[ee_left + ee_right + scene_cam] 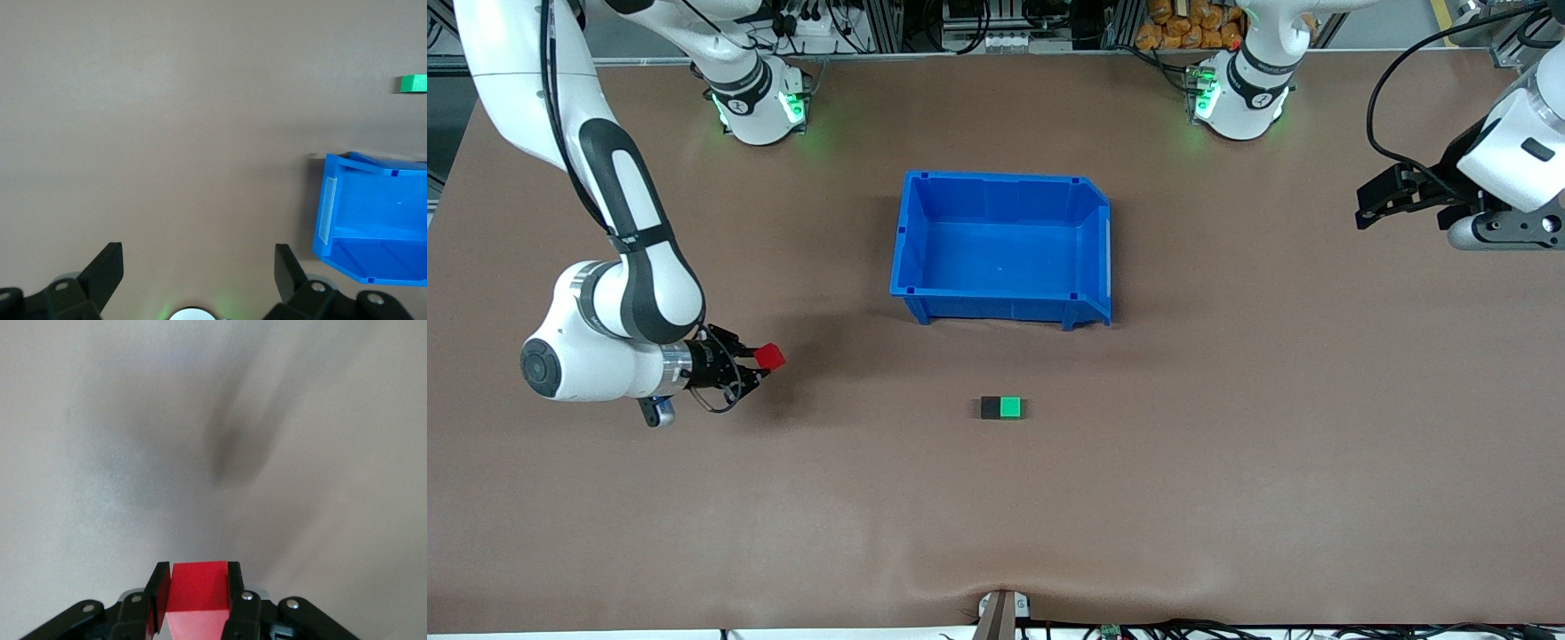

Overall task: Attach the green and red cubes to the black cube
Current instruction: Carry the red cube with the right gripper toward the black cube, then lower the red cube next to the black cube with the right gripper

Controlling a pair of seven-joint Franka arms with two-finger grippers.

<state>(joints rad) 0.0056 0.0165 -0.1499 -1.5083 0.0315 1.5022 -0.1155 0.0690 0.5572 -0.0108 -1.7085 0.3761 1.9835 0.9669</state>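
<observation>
The green cube [1010,407] sits joined to the black cube [991,408] on the table, nearer to the front camera than the blue bin [1001,302]; the black one is on the side toward the right arm's end. My right gripper [765,359] is shut on the red cube [769,356] and holds it above the table toward the right arm's end; the red cube [198,587] shows between the fingers in the right wrist view. My left gripper [1362,209] is open and empty, up at the left arm's end, where the arm waits. The green cube [413,83] also shows in the left wrist view.
The open blue bin stands at the table's middle and holds nothing; it also shows in the left wrist view [373,267]. The two robot bases [758,107] [1240,98] stand along the table's edge farthest from the front camera.
</observation>
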